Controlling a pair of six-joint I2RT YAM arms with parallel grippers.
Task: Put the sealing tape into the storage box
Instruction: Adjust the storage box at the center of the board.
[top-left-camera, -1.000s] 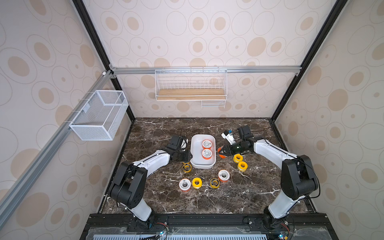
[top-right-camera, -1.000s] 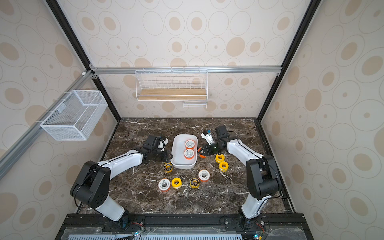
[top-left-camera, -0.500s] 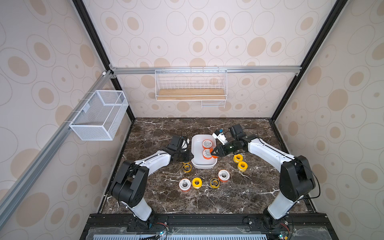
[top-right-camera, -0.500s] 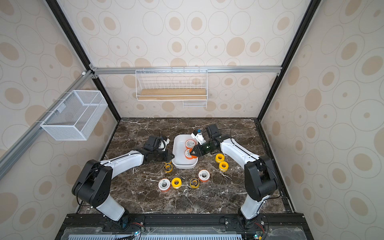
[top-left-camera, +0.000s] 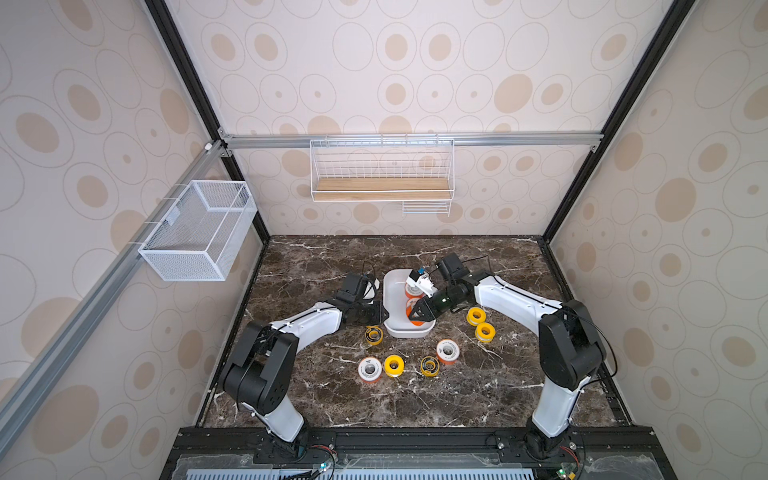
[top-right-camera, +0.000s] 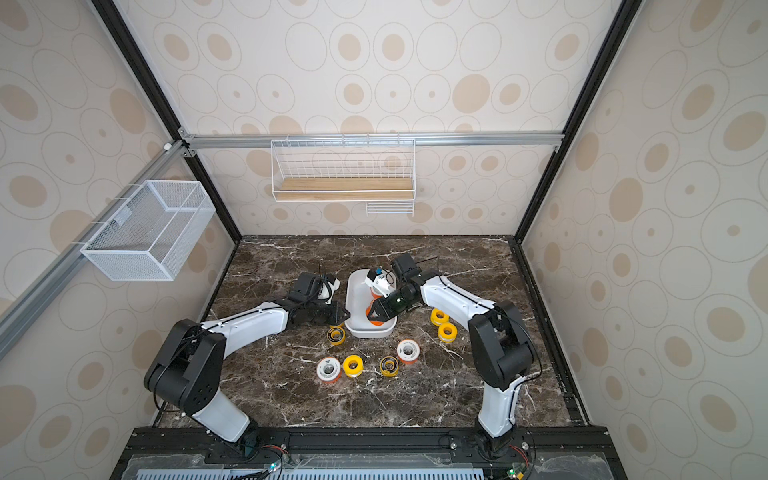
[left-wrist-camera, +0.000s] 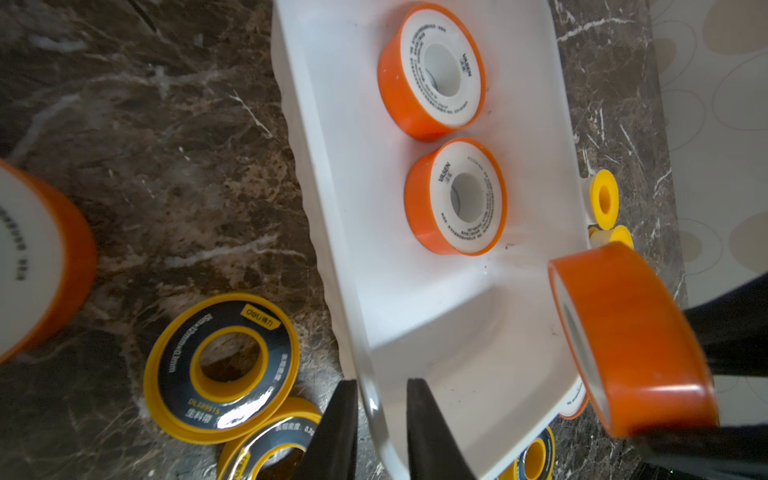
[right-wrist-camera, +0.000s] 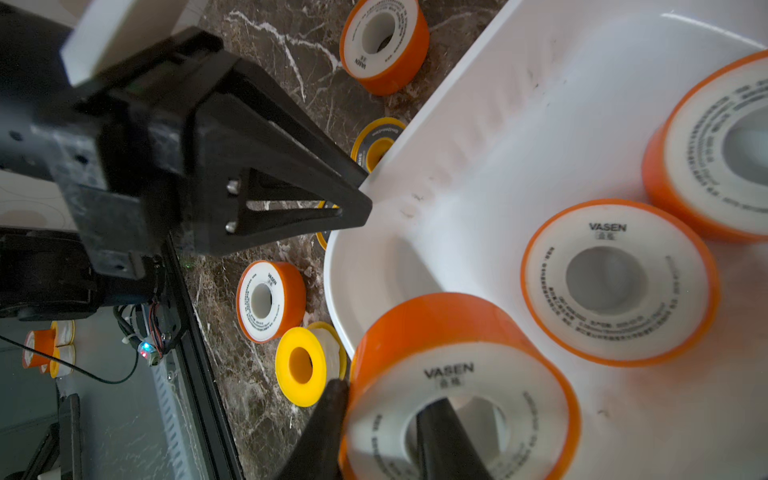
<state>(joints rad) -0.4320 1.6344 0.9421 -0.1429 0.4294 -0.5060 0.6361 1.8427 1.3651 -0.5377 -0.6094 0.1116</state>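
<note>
The white storage box (top-left-camera: 392, 307) (top-right-camera: 355, 303) lies mid-table with two orange sealing tape spools (left-wrist-camera: 457, 195) (right-wrist-camera: 615, 282) lying flat inside. My left gripper (top-left-camera: 384, 313) (left-wrist-camera: 381, 382) is shut on the box's left wall, one finger inside and one outside. My right gripper (top-left-camera: 415, 316) (right-wrist-camera: 388, 392) is shut on a third orange spool (right-wrist-camera: 457, 332) (left-wrist-camera: 631, 332), one finger through its hole, and holds it just above the box's near end. Several more spools lie loose in front of the box (top-left-camera: 394, 365) and to its right (top-left-camera: 476, 316).
A stack of dark-faced yellow spools (top-left-camera: 374, 335) (left-wrist-camera: 220, 365) sits right by my left fingers at the box's near left corner. A white mesh basket (top-left-camera: 195, 232) hangs on the left wall, and a wire rack with a wooden board (top-left-camera: 381, 183) on the back wall.
My right gripper has carried the orange spool leftward from beside the box to above its near end. My left gripper has closed on the box's wall.
</note>
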